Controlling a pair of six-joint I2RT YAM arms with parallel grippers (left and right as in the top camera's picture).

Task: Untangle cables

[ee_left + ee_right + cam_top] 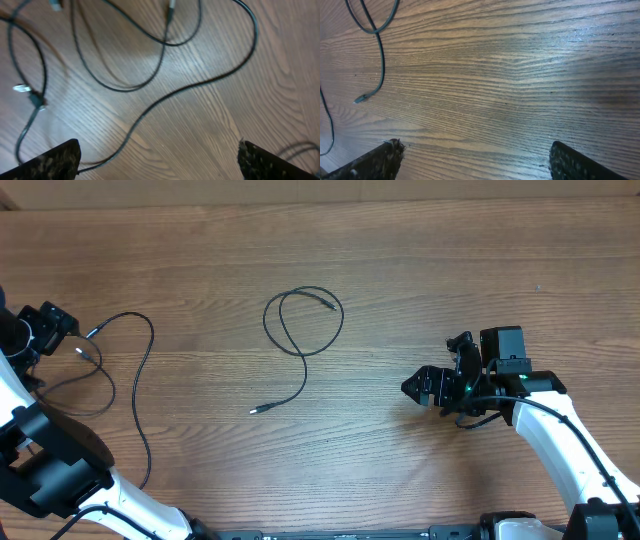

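One thin black cable (pixel 303 330) lies in a loop at the table's middle, and its tail ends in a small plug (pixel 255 410). More thin black cables (pixel 140 380) lie at the left, with silver-tipped ends (pixel 85 352) near my left gripper (pixel 60 328). In the left wrist view these cables (pixel 165 95) curve and cross over the wood. One strand runs by the left finger of the open, empty left gripper (pixel 159 160). My right gripper (pixel 415 387) is to the right of the loop, open and empty (pixel 476 160). The loop's tail and plug (pixel 360 99) show at the upper left of the right wrist view.
The wooden table (pixel 450 270) carries only the cables. Both arm bodies reach in from the front corners, the left one (pixel 50 470) beside the left cables. A thicker arm cable (pixel 480 420) hangs by the right wrist.
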